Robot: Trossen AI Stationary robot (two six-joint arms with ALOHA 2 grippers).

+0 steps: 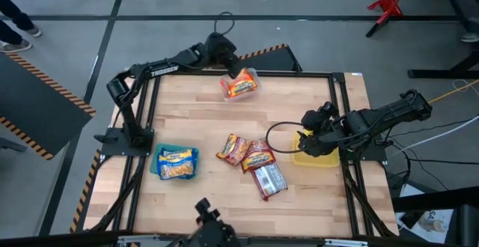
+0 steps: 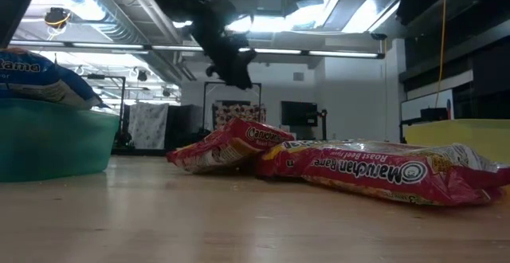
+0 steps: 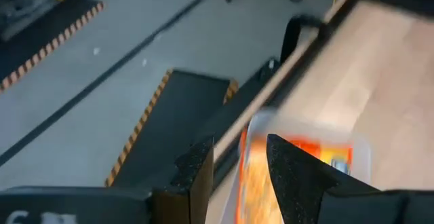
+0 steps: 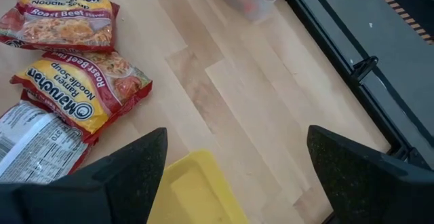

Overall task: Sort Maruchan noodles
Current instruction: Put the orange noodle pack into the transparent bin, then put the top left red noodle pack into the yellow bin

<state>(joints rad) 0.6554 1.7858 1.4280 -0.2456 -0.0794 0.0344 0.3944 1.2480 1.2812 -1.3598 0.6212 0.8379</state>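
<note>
Hovering spread-fingered over the yellow bin (image 4: 196,190), the right claw (image 4: 230,163) faces packets (image 4: 81,88); left claw (image 3: 237,176) parted.

The table (image 1: 202,112) is pale wood, smooth with fine grain lines. The noodle packets (image 1: 252,157) are shiny, crinkly plastic. The yellow bin (image 4: 196,193) is smooth, matt plastic. The teal bin (image 2: 56,139) is smooth plastic too. The clear bin (image 1: 241,82) is see-through plastic. The right gripper's fingers (image 4: 115,180) look rough and matt black.
</note>
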